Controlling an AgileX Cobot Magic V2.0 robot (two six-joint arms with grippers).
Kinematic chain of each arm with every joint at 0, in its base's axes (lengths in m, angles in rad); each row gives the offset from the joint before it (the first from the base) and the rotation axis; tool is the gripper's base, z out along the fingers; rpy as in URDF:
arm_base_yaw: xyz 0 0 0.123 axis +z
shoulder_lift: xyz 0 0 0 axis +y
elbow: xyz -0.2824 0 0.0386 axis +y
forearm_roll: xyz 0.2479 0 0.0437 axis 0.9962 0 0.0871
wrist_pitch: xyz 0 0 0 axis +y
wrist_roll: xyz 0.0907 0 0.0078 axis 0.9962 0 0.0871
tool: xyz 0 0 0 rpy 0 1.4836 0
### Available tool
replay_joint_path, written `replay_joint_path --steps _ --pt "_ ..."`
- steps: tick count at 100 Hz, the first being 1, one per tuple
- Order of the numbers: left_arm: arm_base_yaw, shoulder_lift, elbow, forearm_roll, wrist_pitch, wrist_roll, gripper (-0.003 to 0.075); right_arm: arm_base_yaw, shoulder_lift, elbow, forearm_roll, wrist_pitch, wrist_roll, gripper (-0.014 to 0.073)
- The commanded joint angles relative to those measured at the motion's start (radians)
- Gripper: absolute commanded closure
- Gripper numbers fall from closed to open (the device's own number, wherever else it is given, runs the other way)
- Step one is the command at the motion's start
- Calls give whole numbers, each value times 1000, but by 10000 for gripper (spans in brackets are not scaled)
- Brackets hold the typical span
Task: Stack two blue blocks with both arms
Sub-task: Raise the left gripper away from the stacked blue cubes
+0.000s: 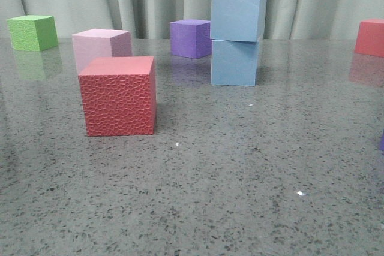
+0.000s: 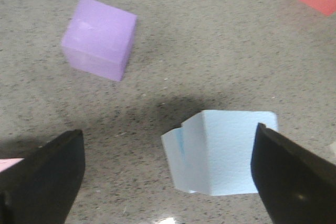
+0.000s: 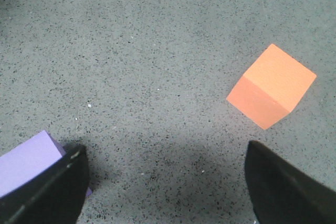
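Two pale blue blocks stand stacked at the back middle of the table: the upper blue block (image 1: 237, 14) rests on the lower blue block (image 1: 234, 62), slightly offset. In the left wrist view I look down on the upper block (image 2: 236, 150), with an edge of the lower one (image 2: 172, 156) peeking out beside it. My left gripper (image 2: 168, 179) is open and empty above the stack, its fingers wide apart and touching nothing. My right gripper (image 3: 165, 182) is open and empty over bare table. Neither gripper shows in the front view.
A textured red cube (image 1: 119, 95) stands in front of a pale pink cube (image 1: 101, 46). A purple cube (image 1: 190, 38) sits left of the stack, a green cube (image 1: 33, 32) far left, a red cube (image 1: 370, 37) far right. An orange cube (image 3: 273, 85) and a purple cube (image 3: 26, 163) lie near my right gripper.
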Motion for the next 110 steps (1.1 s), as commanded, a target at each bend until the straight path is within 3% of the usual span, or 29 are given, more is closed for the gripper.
replay_joint_path --steps 1,38,82,110 --pt "15 -81 -33 -3 -26 26 109 -6 -3 -21 -19 -56 -8 -8" --pt "21 -171 -33 168 31 61 110 -6 -3 -21 -19 -53 -8 -8" --pt "107 -279 -29 168 51 125 110 -6 -3 -21 -19 -48 -7 -8" --pt "168 -413 164 172 47 153 110 -6 -3 -21 -19 -44 -7 -8"
